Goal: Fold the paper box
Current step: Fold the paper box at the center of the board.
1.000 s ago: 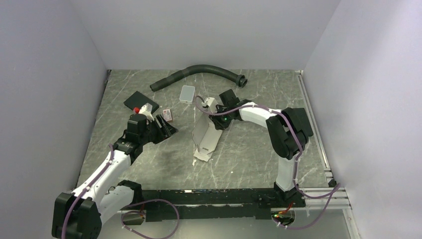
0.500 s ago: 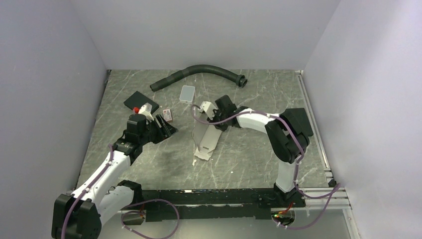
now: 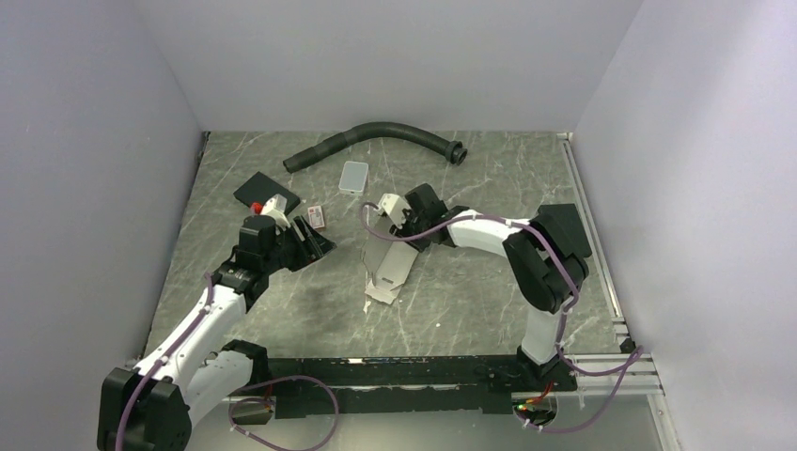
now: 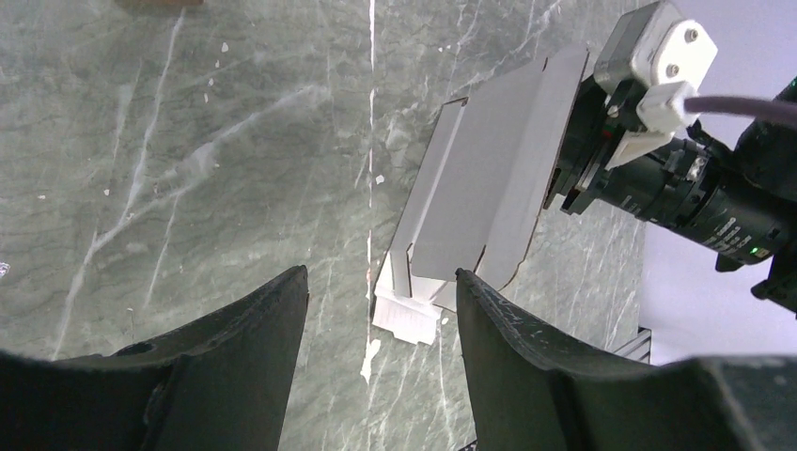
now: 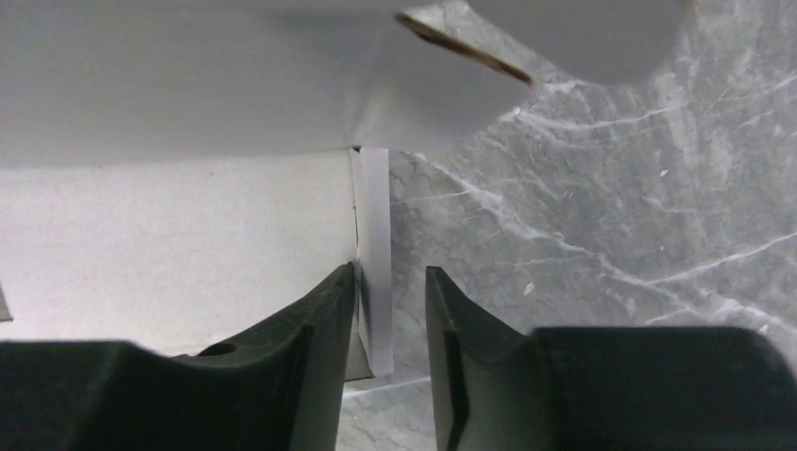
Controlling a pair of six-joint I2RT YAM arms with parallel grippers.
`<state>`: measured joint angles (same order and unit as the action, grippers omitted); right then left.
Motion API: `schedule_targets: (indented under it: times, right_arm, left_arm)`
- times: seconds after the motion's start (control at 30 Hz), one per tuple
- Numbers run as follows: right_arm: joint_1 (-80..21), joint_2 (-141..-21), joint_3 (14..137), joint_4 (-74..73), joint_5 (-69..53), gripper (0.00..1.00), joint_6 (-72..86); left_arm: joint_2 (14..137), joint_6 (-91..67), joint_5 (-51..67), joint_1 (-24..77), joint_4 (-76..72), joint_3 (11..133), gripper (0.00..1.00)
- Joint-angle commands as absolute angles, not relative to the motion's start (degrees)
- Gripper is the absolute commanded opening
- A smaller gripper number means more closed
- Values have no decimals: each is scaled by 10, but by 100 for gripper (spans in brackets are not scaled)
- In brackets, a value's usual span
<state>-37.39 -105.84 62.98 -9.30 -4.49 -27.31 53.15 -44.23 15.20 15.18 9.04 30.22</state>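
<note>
The paper box [image 3: 389,264] is a white creased sheet, partly folded, lying mid-table with one panel raised. My right gripper [image 3: 402,228] is at its far end. In the right wrist view the jaws [image 5: 390,272] stand a little apart around a narrow flap of the box [image 5: 374,244]. The flap rests against the left finger [image 5: 324,315], with a gap to the other finger. My left gripper [image 3: 316,242] is partly open and empty, left of the box. In the left wrist view [image 4: 381,277] it looks at the box [image 4: 489,188] from a distance.
A black hose [image 3: 376,136] curves along the back. A light grey tile [image 3: 354,176] lies behind the box. A black pad [image 3: 265,193], a small red-and-white item [image 3: 273,205] and a small card [image 3: 317,218] lie at the left, near my left gripper.
My right gripper has turned and opened a little at the box's far edge, and the raised panel has shifted slightly. The left arm has not moved.
</note>
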Motion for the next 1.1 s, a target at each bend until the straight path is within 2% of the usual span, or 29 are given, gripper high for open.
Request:
schedule_targets:
  times: [0.0,0.13,0.27,0.73,0.87,1.07]
  right_arm:
    - [-351,-1033,663,-135,-118,41,-247]
    - [-343,-1014,675,-146,-155,49,-232]
    - [-338,-1008,682,-146,-171,51,-220]
    - [-337,-1066,703,-156,-139,42,-224]
    - [-339,-1074,702,-157,-133,34,-227]
    - [-348,-1064,679,-129,-86,4,-232]
  left_arm:
    - [515,-444,160,150,87,306,64]
    - [519,-445,163,150,84,308,64]
    - [520,-446,163,150,81,308,64]
    - [519,-447,163,150,80,303,64]
    - [520,-447,164,150,81,304,64]
    - [520,-445,162,150,83,306,64]
